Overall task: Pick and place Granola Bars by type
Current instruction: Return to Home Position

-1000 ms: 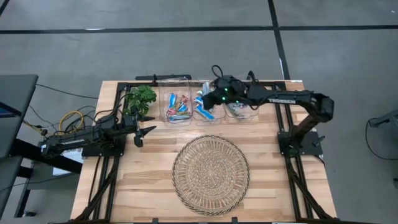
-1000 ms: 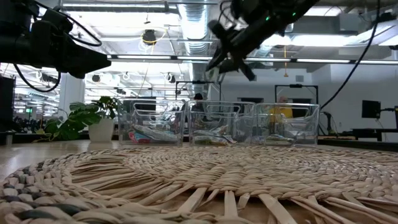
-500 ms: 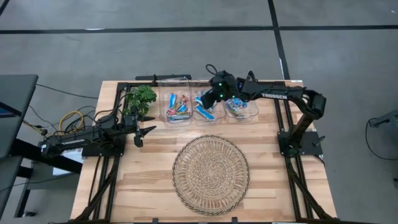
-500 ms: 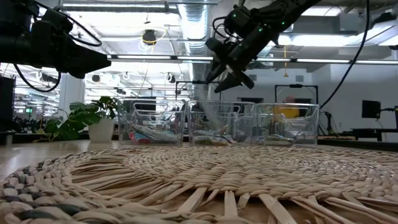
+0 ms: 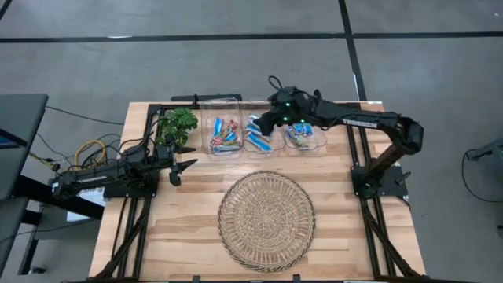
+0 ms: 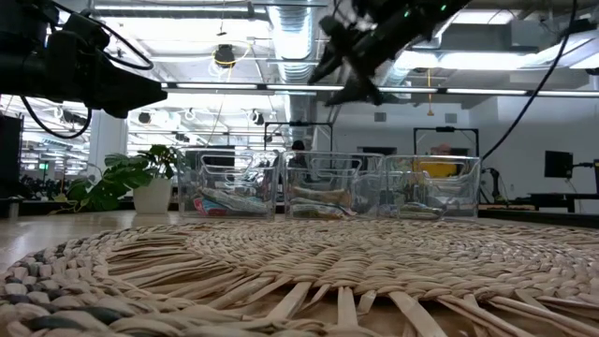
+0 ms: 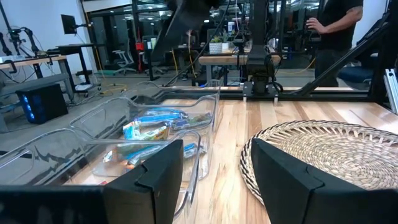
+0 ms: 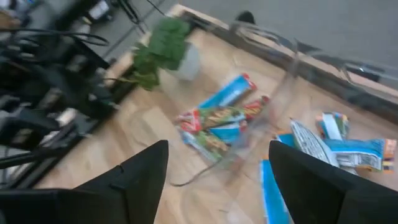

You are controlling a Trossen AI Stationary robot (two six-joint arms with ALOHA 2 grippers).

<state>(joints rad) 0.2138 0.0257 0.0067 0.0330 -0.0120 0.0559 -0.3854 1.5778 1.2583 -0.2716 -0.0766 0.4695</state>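
Three clear bins stand in a row at the table's far edge: left point(image 5: 222, 135), middle point(image 5: 261, 135), right point(image 5: 305, 136). Granola Bars lie inside them: multicoloured red and green ones point(image 8: 221, 118) in the left bin, blue ones point(image 8: 348, 152) in the middle, blue ones point(image 5: 301, 135) in the right. My right gripper point(image 5: 266, 123) point(image 8: 217, 162) hangs open above the middle bin, nothing between its fingers. My left gripper point(image 5: 185, 167) point(image 7: 217, 162) waits open and low at the table's left, pointing toward the bins.
A round woven mat point(image 5: 266, 221) covers the table's near middle. A potted plant point(image 5: 177, 126) stands left of the bins, close to my left gripper. Bare wood point(image 5: 346, 228) lies right of the mat. People stand in the room beyond the table.
My right gripper dipped toward the middle bin, then rose again above it. In between, a pale bar dropped from it into the middle bin, where it now lies on top of the others.
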